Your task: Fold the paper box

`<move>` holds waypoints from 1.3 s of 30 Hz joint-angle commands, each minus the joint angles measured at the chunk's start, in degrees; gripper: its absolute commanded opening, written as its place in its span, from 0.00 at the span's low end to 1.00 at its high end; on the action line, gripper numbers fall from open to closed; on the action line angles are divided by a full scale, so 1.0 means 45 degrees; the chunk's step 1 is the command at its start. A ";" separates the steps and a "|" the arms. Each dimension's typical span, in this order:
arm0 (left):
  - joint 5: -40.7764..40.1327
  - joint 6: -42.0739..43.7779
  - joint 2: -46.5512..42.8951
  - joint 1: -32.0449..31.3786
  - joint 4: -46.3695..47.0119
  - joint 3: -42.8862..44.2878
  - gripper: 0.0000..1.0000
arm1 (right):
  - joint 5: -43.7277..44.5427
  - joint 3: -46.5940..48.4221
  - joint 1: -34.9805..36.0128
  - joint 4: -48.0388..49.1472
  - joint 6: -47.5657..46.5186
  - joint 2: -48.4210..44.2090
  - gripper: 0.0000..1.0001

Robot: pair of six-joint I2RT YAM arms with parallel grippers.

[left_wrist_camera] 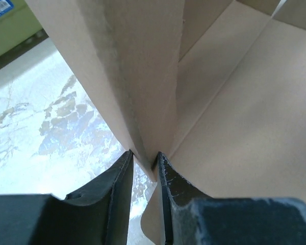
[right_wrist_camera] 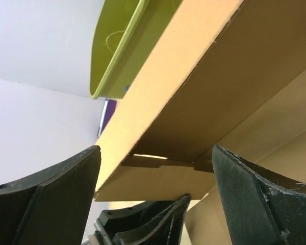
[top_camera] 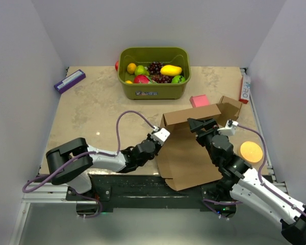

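Observation:
The paper box [top_camera: 191, 153] lies partly folded in the middle of the table, its back wall raised. My left gripper [top_camera: 161, 133] is at the box's left back corner. In the left wrist view its fingers [left_wrist_camera: 121, 178] are shut on a standing cardboard flap [left_wrist_camera: 143, 92], whose edge is pinched between them. My right gripper [top_camera: 204, 123] is at the raised back wall and stands wide open. In the right wrist view the cardboard wall [right_wrist_camera: 204, 71] runs ahead of its gripper [right_wrist_camera: 155, 153], touching neither finger. The left gripper's fingers [right_wrist_camera: 158, 222] show below the wall.
A green basket [top_camera: 154, 93] of fruit stands at the back. A pink block [top_camera: 199, 100] lies just behind the paper box. An orange disc [top_camera: 251, 151] lies at the right, and a purple box [top_camera: 69, 80] at the back left.

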 commanded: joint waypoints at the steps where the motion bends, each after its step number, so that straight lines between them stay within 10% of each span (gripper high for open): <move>1: 0.0929 0.0583 -0.0230 0.0165 0.0628 -0.0306 0.07 | -0.0150 -0.0414 0.0057 0.1224 -0.0176 -0.0175 0.94; 9: 0.1047 0.0505 0.0063 0.0243 0.1272 -0.0521 0.07 | 0.0669 -0.0610 0.0076 0.2435 0.0254 0.0704 0.88; 22: 0.1631 0.0427 0.0259 0.0262 0.2229 -0.0873 0.08 | 0.2017 -0.2367 0.0057 0.4896 0.2227 0.1291 0.47; 34: 0.1984 0.0603 0.0338 0.0243 0.2425 -0.0990 0.08 | 0.2643 -0.2271 0.0038 0.5600 0.2110 0.1739 0.47; 39: 0.2043 0.0545 0.0162 0.0243 0.2308 -0.0971 0.11 | 0.2604 -0.2153 0.0057 0.5718 0.2091 0.1994 0.24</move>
